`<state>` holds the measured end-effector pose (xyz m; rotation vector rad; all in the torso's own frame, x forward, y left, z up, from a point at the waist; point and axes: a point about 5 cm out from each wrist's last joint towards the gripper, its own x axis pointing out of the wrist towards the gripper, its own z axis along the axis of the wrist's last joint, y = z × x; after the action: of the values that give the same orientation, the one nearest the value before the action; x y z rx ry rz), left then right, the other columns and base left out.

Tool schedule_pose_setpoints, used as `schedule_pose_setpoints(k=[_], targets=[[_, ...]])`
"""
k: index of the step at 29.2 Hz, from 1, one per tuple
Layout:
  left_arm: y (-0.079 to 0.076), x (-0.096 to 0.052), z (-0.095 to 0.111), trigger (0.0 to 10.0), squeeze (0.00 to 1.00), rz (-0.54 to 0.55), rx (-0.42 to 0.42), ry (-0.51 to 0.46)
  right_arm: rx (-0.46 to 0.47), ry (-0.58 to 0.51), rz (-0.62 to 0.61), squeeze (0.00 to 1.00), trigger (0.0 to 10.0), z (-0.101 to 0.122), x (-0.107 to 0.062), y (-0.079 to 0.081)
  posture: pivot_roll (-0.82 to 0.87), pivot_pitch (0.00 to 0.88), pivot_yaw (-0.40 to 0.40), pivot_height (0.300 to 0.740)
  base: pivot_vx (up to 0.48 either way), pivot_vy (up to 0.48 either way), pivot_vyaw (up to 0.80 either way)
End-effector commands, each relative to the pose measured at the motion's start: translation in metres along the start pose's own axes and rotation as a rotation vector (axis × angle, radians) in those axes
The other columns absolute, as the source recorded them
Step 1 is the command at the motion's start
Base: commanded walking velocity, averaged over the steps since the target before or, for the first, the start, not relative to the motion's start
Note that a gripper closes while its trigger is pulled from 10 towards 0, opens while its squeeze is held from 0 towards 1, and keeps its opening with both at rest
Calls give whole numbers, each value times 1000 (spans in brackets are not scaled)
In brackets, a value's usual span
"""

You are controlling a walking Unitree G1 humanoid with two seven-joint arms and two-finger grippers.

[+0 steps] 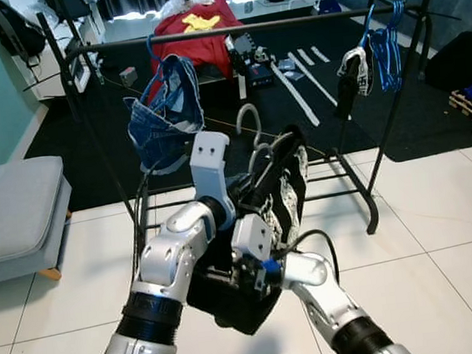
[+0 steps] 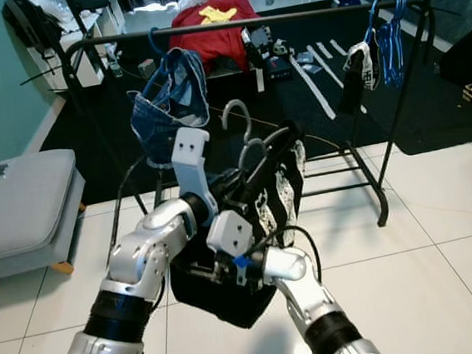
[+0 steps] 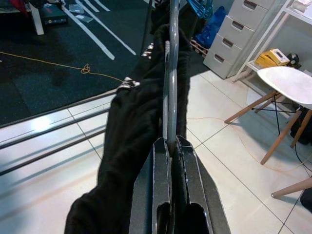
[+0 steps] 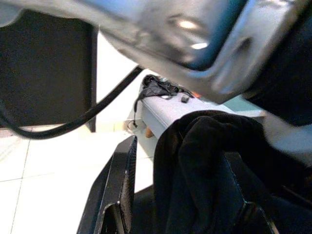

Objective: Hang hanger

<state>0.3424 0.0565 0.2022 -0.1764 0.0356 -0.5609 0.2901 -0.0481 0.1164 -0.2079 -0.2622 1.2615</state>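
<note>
Ahead of me stands a black clothes rack [image 1: 230, 30] on the white tile floor [image 1: 442, 232]. On its top bar hang blue denim shorts [image 1: 162, 117] toward my left and blue hangers [image 1: 388, 49] beside a black-and-white garment [image 1: 356, 71] toward my right. A grey bench [image 1: 13, 211] (cushioned) sits on the tiles at my left.
</note>
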Motion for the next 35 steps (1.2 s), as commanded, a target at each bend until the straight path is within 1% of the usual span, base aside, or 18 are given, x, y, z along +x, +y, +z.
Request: schedule_pose_setpoints(k=[1,2,3,4,5,6,7,8,9,12,16,22,27,29,30,31,34,35], targets=[[2,2,19,0,0,-26,15,-74,0,-2,25,0,10000,-2,-2,6,63,84,62,740,0,0,0],[10,0,22,0,0,-19,34,-84,-2,0,-7,0,10000,-3,-9,4,62,83,63,740,0,0,0],[10,0,22,0,0,-19,34,-84,-2,0,-7,0,10000,-3,-9,4,62,83,63,740,0,0,0],[21,-2,24,0,0,0,63,-93,0,1,-58,0,10000,-4,-18,-1,60,84,64,740,0,0,0],[21,-2,24,0,0,0,63,-93,0,1,-58,0,10000,-4,-18,-1,60,84,64,740,0,0,0],[28,-4,26,0,0,14,82,-97,3,2,-93,0,10000,-5,-24,-4,60,84,64,740,0,0,0],[28,-4,26,0,0,14,82,-97,3,2,-93,0,10000,-5,-24,-4,60,84,64,740,0,0,0],[36,-6,28,0,0,36,85,-104,5,11,-112,0,10000,-7,-31,-6,54,87,69,740,0,0,0],[36,-6,28,0,0,36,85,-104,5,11,-112,0,10000,-7,-31,-6,54,87,69,740,0,0,0],[51,-9,33,0,0,85,80,-115,23,41,-134,0,10000,-11,-46,-8,55,85,67,740,0,0,0],[59,-11,38,0,0,120,64,-131,45,48,-173,0,10000,-14,-55,-9,56,85,66,740,0,0,0],[59,-10,38,0,0,110,57,-136,34,7,-202,0,10000,-9,-54,-11,56,84,69,740,0,0,0],[61,-10,37,0,0,96,60,-135,44,-27,-284,0,10000,-5,-58,-19,57,84,68,740,0,0,0],[64,-15,33,0,0,-6,124,-93,2,17,-354,0,10000,-6,-76,-29,55,85,71,740,0,0,0],[64,-15,33,0,0,-6,124,-93,2,17,-354,0,10000,-6,-76,-29,55,85,71,740,0,0,0],[64,-17,31,0,0,-53,154,-68,-20,31,-373,0,10000,-6,-83,-33,55,85,71,740,0,0,0],[65,-21,31,0,0,-101,159,-54,-58,52,-367,0,10000,-4,-91,-37,51,85,74,740,0,0,0],[65,-25,32,0,0,-163,177,-39,-84,63,-351,0,10000,1,-100,-40,51,84,74,740,0,0,0]])
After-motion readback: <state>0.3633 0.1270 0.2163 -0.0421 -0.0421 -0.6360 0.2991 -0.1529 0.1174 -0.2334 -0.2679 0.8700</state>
